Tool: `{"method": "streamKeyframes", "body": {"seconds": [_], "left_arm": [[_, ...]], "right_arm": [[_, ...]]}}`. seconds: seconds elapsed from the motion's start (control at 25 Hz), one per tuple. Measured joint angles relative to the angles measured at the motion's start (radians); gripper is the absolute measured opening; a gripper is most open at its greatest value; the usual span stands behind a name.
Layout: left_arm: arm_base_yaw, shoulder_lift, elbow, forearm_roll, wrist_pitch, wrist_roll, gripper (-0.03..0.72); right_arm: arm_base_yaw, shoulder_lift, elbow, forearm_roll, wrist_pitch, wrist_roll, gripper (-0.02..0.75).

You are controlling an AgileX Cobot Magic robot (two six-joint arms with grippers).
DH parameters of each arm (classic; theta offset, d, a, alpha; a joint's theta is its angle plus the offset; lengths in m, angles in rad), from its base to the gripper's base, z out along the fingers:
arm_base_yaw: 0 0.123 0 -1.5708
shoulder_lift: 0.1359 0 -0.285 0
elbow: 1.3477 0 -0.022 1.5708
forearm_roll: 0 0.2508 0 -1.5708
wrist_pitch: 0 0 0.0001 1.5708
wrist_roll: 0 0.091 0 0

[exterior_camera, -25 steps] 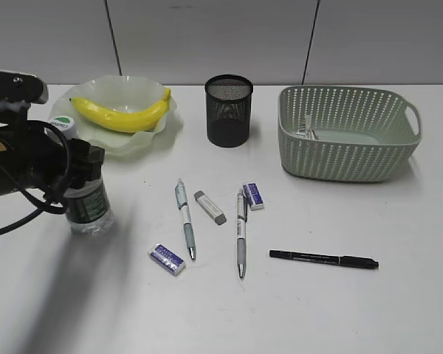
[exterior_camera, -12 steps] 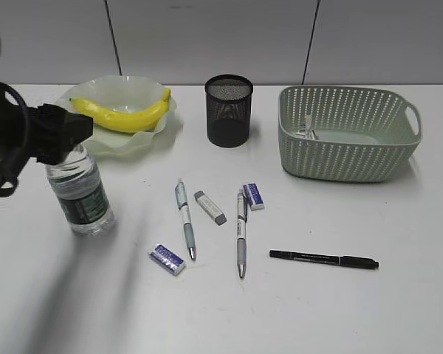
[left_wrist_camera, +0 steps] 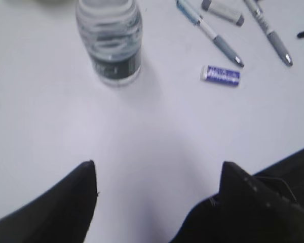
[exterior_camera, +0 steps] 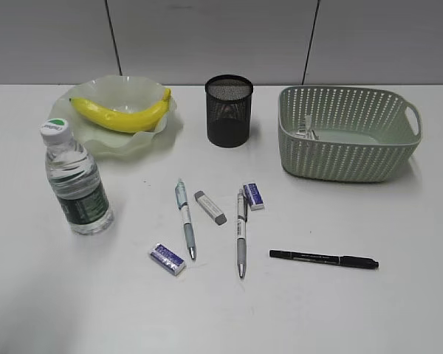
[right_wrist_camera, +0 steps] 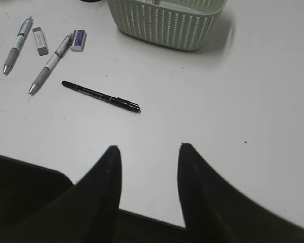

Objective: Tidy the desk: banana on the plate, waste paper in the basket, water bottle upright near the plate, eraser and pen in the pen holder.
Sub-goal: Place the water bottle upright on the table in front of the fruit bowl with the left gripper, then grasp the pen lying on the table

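Observation:
The banana (exterior_camera: pixel 122 114) lies in the plate (exterior_camera: pixel 144 141) at the back left. In front of the plate the water bottle (exterior_camera: pixel 75 181) stands upright and free. Three erasers (exterior_camera: pixel 167 259) (exterior_camera: pixel 210 207) (exterior_camera: pixel 253 195) and three pens (exterior_camera: pixel 184 227) (exterior_camera: pixel 241 232) (exterior_camera: pixel 323 259) lie on the desk (exterior_camera: pixel 399 295). The black pen holder (exterior_camera: pixel 229 110) stands at the back centre. Waste paper (exterior_camera: pixel 308 129) lies in the basket (exterior_camera: pixel 347 136). My left gripper (left_wrist_camera: pixel 159 169) is open over bare desk, short of the bottle (left_wrist_camera: pixel 110 43). My right gripper (right_wrist_camera: pixel 148 148) is open and holds nothing, with the black pen (right_wrist_camera: pixel 100 96) ahead of it.
Neither arm shows in the exterior view. In the left wrist view, a blue-and-white eraser (left_wrist_camera: pixel 220 74) lies to the right of the bottle. The basket (right_wrist_camera: pixel 167 23) fills the top of the right wrist view.
My left gripper has let go of the bottle, drawn back to the left and left the exterior view. The bottle stays upright where it was.

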Motion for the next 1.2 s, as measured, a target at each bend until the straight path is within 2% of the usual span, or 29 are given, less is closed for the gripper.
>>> {"method": "streamKeyframes", "body": {"seconds": [0.2,0.44,0.64,0.72,0.84,1.0,1.2], "left_arm": [[0.058,-0.193,-0.001,0.106,0.227,-0.074,0.545],[0.060,-0.391,0.052,0.142,0.290,-0.101,0.437],[0.060,-0.553,0.060,0.150,0.304,-0.108,0.410],[0.060,-0.623,0.060,0.158,0.304,-0.111,0.409],[0.060,-0.721,0.062,0.175,0.304,-0.127,0.407],[0.060,-0.833,0.066,0.182,0.305,-0.140,0.407],[0.060,-0.889,0.067,0.201,0.307,-0.155,0.407]], "right_arm": [[0.000,0.000,0.000,0.000,0.000,0.000,0.305],[0.002,0.061,0.000,0.000,-0.002,0.000,0.305],[0.002,0.227,-0.017,0.012,-0.049,-0.042,0.305],[0.002,0.317,-0.033,0.053,-0.124,-0.101,0.305],[0.002,0.469,-0.067,0.180,-0.229,-0.212,0.305],[0.004,0.716,-0.163,0.327,-0.277,-0.349,0.305],[0.114,1.036,-0.373,0.347,-0.257,-0.405,0.305]]}}
